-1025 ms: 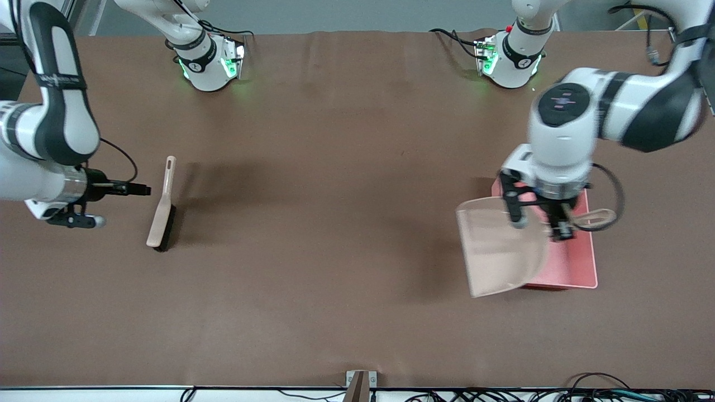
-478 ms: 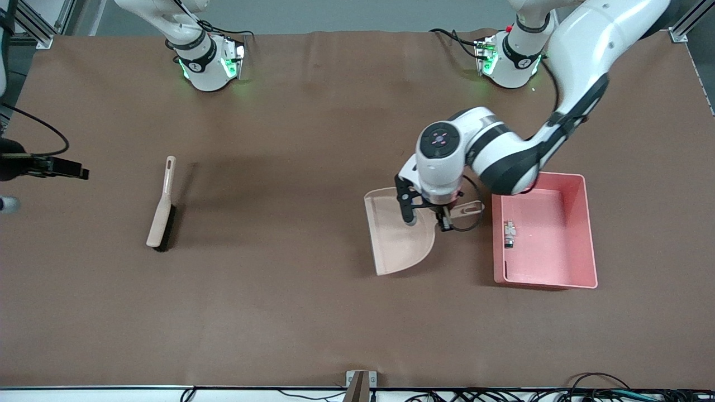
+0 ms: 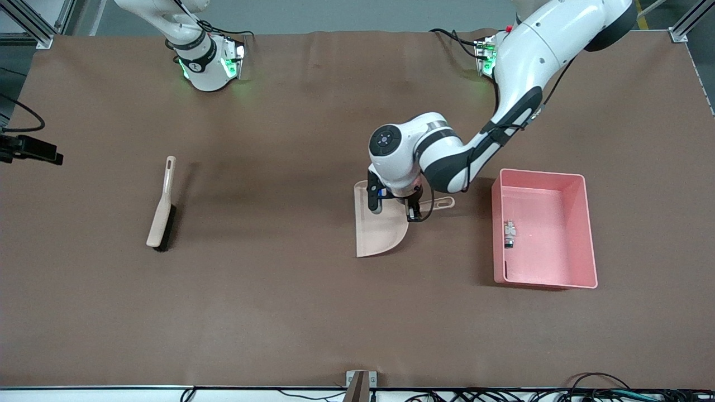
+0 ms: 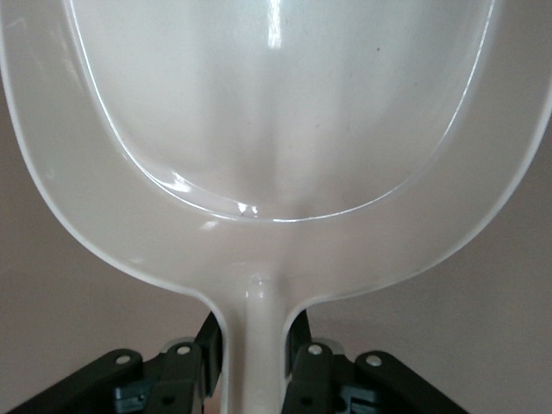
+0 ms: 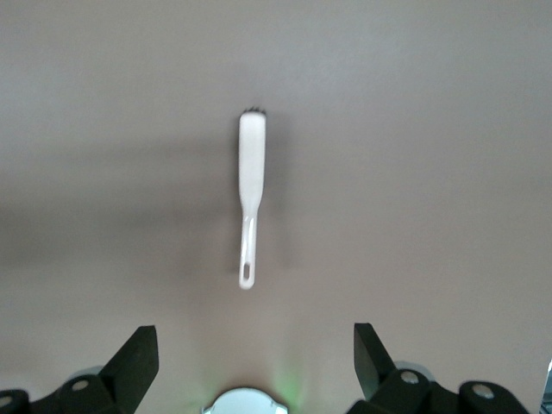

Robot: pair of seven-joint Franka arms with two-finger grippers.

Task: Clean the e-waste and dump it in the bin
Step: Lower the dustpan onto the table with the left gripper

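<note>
The brown surface (image 3: 313, 312) carries the pink bin (image 3: 586, 234) toward the left arm's end, well apart from the left gripper (image 3: 394, 210), and the e-waste (image 3: 509, 233) already lies on its floor by the wall nearest those fingers, so the dumping looks done. The beige dustpan (image 3: 375, 231) sits low over or on the surface with its handle clamped between the left gripper's fingers (image 4: 185, 379), the pan spreading out ahead of them and showing nothing inside. If the fingers let go while the pan is tilted or short of contact, it could drop and skid; whether it touches the surface cannot be told. The brush (image 3: 162, 209) lies well apart from the right gripper (image 5: 250, 366), whose fingers stand wide apart on nothing, high over the surface while that arm draws up and away. In the front view that gripper is cut off at the edge, and the scraps are too small to tell apart.
</note>
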